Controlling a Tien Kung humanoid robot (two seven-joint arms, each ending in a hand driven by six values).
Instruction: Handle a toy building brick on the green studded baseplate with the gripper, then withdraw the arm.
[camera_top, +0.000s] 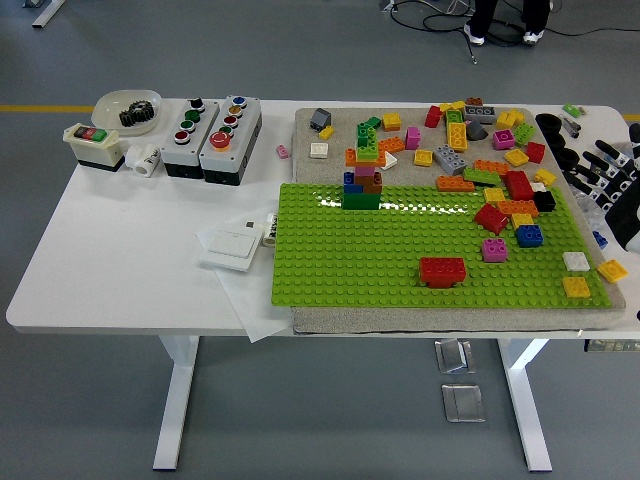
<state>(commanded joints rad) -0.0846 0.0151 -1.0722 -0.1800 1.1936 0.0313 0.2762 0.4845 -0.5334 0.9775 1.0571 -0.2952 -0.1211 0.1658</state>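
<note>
Right hand at surface edge, fingers spread, empty; best lowered squarely onto red brick on green baseplate.

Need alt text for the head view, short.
A green studded baseplate on a white table holds a red brick near its front, with loose bricks scattered behind. The robot's right hand hovers open at the right edge, holding nothing.

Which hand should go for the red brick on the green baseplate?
Right, probably. The right hand hovers open at the table's right edge, beside the baseplate. The left hand isn't in view. The red brick sits right of centre.
</note>
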